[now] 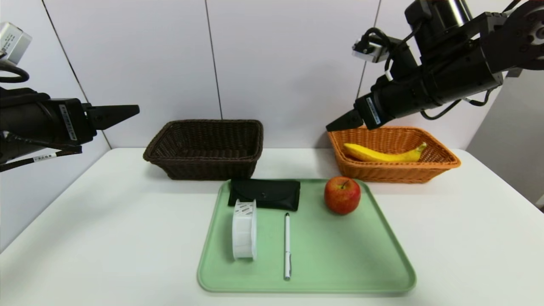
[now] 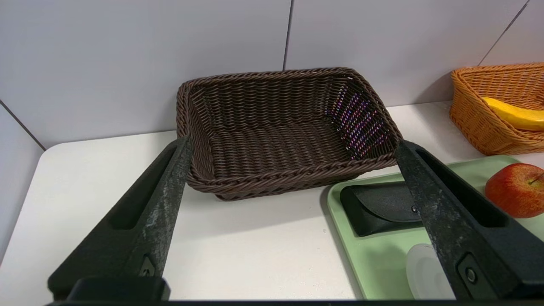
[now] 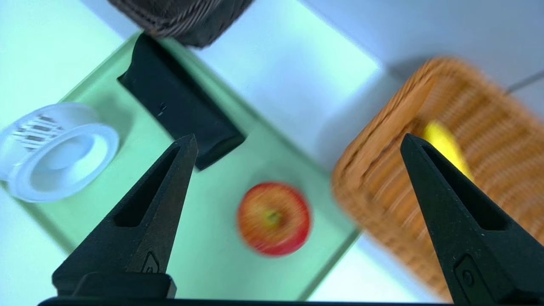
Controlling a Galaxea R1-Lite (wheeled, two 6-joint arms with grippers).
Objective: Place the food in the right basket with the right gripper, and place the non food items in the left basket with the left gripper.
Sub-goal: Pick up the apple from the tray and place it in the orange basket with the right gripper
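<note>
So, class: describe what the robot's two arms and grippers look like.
Both arms are black with loose black cables and white printed labels near the wrists. The left gripper and right gripper have long, tapering black fingers with a recessed slot and a small screw near the base. A silver-grey module sits on each arm.

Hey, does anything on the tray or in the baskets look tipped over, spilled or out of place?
Nothing spilled or damaged. Only the white tape roll stands on edge on the green tray, so it might roll.
</note>
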